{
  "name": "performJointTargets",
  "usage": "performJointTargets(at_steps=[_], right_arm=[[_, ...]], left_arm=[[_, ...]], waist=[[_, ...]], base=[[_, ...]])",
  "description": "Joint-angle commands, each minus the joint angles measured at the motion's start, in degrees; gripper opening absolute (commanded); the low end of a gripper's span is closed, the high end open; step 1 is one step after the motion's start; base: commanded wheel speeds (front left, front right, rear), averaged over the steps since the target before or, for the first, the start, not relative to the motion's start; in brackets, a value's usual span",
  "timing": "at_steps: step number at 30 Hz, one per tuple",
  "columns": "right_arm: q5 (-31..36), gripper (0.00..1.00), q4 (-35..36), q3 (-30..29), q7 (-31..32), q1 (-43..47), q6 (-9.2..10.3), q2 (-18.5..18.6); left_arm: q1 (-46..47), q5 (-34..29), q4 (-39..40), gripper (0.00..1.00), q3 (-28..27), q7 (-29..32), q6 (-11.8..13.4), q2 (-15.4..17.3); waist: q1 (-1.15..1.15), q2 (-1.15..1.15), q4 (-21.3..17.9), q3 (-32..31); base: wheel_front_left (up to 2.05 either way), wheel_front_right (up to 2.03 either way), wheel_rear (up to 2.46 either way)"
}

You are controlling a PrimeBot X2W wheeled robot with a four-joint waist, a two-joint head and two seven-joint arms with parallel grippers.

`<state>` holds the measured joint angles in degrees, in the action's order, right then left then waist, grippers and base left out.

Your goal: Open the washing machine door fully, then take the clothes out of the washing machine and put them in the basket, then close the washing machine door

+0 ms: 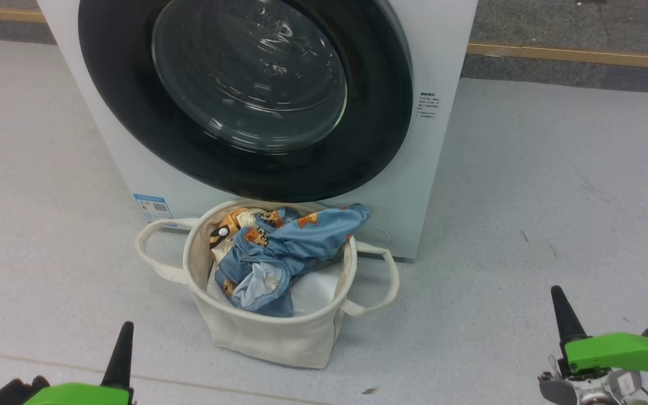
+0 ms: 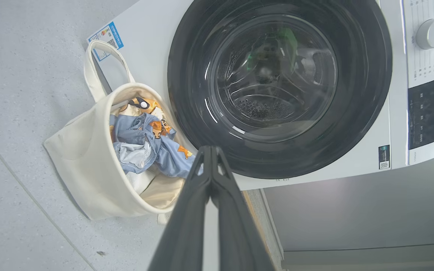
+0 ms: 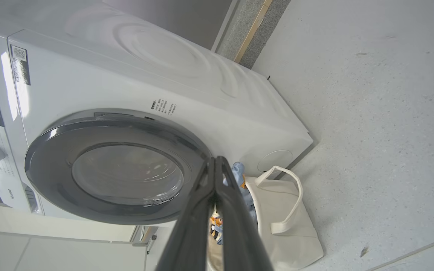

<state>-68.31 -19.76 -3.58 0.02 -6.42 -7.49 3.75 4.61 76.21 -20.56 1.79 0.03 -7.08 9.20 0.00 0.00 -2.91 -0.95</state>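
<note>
Nearest to us, our left hand (image 1: 126, 331) and right hand (image 1: 558, 297) sit low at either side of the head view. Each has its two dark fingers pressed together to a single point, and neither has hold of anything. Both are well apart from the basket (image 1: 268, 337) between them. The clothes (image 1: 284, 242), light blue with orange cartoon animals, lie bunched in that cream canvas basket on top of a white sheet (image 1: 313, 292), with one blue fold draped over the far rim. The basket stands on the grey floor (image 1: 554, 197), just in front of the washing machine (image 1: 442, 140). Above it, the washing machine door (image 1: 245, 84) lies flush against the white front. A blue label (image 1: 153, 207) is stuck low on the front at our left, and the left wrist view shows a knob (image 2: 432, 33) on the control panel.
</note>
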Motion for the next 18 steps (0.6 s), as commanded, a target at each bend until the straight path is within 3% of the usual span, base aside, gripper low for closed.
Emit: performJointTargets(at_steps=[1,18], right_arm=[[-1.7,0.00,2.4,0.3,0.5,-0.9,0.00,-0.1],[-12.7,0.00,4.1,-1.3,3.5,-0.3,0.00,-0.5]], left_arm=[[1.9,1.2,2.4,0.00,-2.3,0.5,-0.3,0.2],[1.8,8.5,4.4,0.00,-5.3,3.5,-0.3,-3.0]], waist=[[0.00,0.00,0.1,0.0],[0.00,0.00,1.5,0.6]], base=[[0.00,0.00,0.00],[0.00,0.00,0.00]])
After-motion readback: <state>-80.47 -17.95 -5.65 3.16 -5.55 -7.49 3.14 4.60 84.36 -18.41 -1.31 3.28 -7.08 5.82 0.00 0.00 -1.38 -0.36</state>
